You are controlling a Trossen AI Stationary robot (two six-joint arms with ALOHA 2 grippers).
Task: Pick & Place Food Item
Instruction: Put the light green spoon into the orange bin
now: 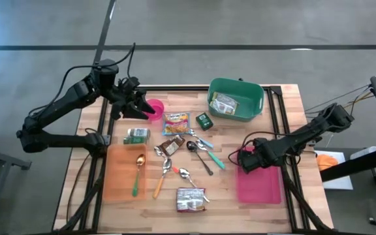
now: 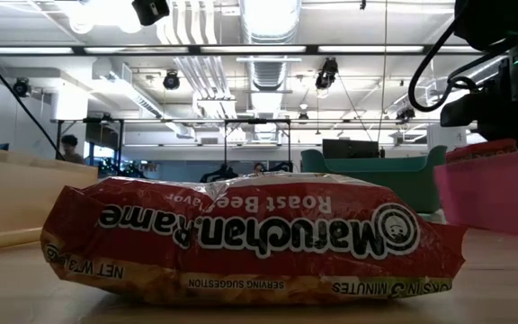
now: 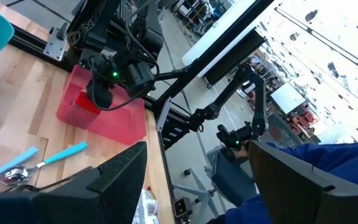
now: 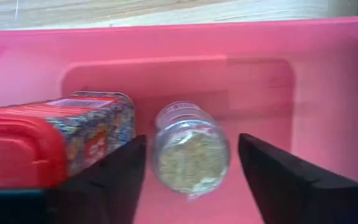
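Left gripper hangs open and empty by the pink cup, and I keep it waiting there. Moving right, the ramen pack lies flat near the front edge, with its long side across the table. Further right, my right gripper is low in the pink bin, its fingers spread. A small jar lies loose between them, its cap facing the wrist, beside a red tin. I judge the right arm nearer to the ramen.

Glossy plastic ramen packet on matt wooden table; shiny metal spoons.
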